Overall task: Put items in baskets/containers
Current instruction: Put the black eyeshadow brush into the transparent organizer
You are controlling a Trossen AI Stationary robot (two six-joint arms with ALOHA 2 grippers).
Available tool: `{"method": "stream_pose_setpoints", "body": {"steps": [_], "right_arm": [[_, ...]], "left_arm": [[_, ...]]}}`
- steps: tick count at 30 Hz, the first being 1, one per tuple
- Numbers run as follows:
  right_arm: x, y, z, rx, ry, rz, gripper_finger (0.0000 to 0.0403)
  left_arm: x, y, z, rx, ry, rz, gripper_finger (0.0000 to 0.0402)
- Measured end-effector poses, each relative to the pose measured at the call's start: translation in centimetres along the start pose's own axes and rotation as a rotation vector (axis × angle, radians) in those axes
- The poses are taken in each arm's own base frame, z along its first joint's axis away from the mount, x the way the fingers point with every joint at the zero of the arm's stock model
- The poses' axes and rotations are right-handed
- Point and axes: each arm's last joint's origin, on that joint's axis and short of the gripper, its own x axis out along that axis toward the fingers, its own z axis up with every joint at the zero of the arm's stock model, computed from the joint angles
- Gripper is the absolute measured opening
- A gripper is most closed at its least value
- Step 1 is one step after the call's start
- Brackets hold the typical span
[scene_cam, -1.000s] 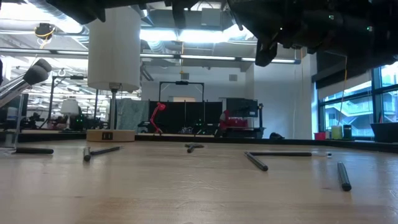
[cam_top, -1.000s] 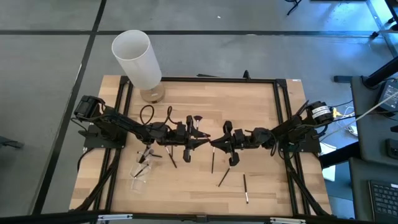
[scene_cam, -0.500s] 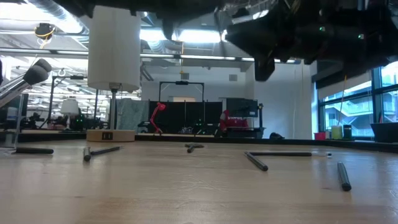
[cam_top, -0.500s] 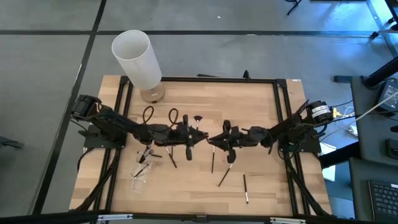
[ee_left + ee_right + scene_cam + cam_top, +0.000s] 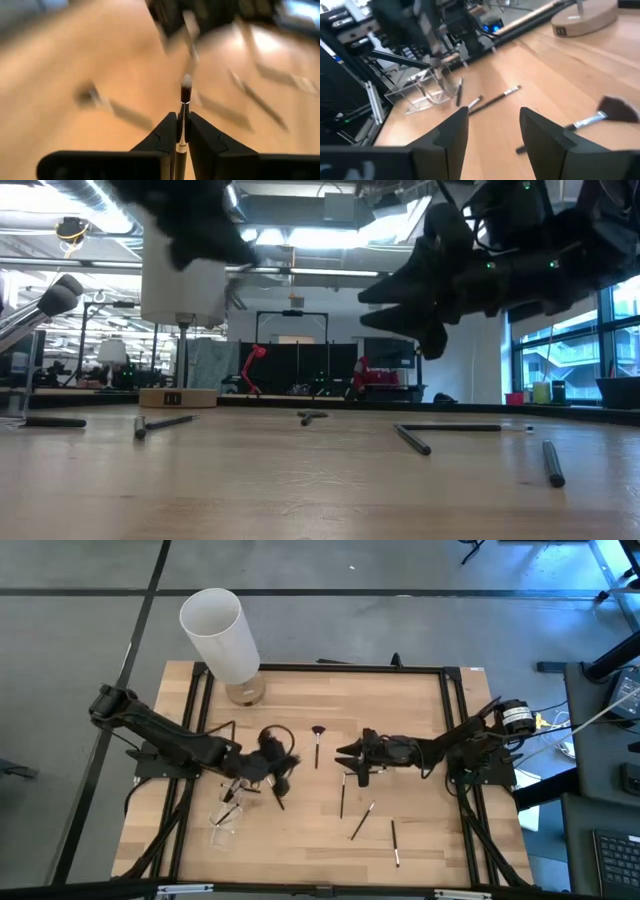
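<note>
A slim dark brush with a pale bristle tip (image 5: 185, 85) is lifted above the table, and my left gripper (image 5: 182, 125) is shut on it. In the high view that gripper (image 5: 280, 762) is left of the table's middle. My right gripper (image 5: 492, 125) is open and holds nothing; it hovers right of the middle (image 5: 347, 753). The clear container (image 5: 225, 816) stands upright at the near left (image 5: 427, 90). A fan brush (image 5: 317, 740) lies flat between the two grippers. More brushes (image 5: 342, 798) lie on the wood. My left gripper pinches the brush's shaft (image 5: 181, 120) between its two fingers. The fingers lie along the brush, and the bristle end sticks out ahead of the fingertips. The brush is clear of the table, slanting down with the gripper.
A lamp with a white shade (image 5: 220, 635) and a round wooden base stands at the far left. Loose brushes lie near the front right (image 5: 362, 822), (image 5: 395, 843) and beside the container (image 5: 278, 792). A black frame (image 5: 455, 730) borders the tabletop.
The two grippers met at the table's middle a second ago and have parted. My left gripper has drawn back toward the left edge with the brush and tipped its fingers. My right gripper has drawn slightly toward the far side and sunk a little. The fan brush is now uncovered.
</note>
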Motion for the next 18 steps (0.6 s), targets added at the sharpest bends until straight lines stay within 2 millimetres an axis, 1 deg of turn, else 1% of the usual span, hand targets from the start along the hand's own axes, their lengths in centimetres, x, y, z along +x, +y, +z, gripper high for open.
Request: {"method": "stream_pose_setpoints", "body": {"steps": [3, 5, 7, 11, 15, 18], "right_arm": [[-0.1, -0.2, 0.0, -0.008, 0.032, -0.021, 0.0177], [-0.2, -0.2, 0.0, -0.01, 0.037, -0.024, 0.0176], [-0.2, -0.1, 0.1, -0.017, 0.035, -0.022, 0.0174], [-0.2, -0.1, 0.1, -0.02, 0.035, -0.022, 0.0172], [-0.2, -0.1, 0.0, -0.02, 0.041, -0.013, 0.0173], [-0.2, -0.1, 0.0, -0.015, 0.048, 0.001, 0.0173]], "left_arm": [[-2.1, -0.1, -1.3, -0.078, 0.185, -0.094, 0.0033], [-3.6, -0.1, -1.7, -0.132, 0.24, -0.12, 0.0032], [-5.1, 0.0, -1.6, -0.191, 0.248, -0.146, 0.003], [-7.7, 0.1, -0.7, -0.306, 0.203, -0.25, 0.003], [-10.0, 0.1, -0.7, -0.305, 0.233, -0.369, 0.0031], [-11.4, 0.4, -1.8, -0.241, 0.322, -0.386, 0.003]]}}
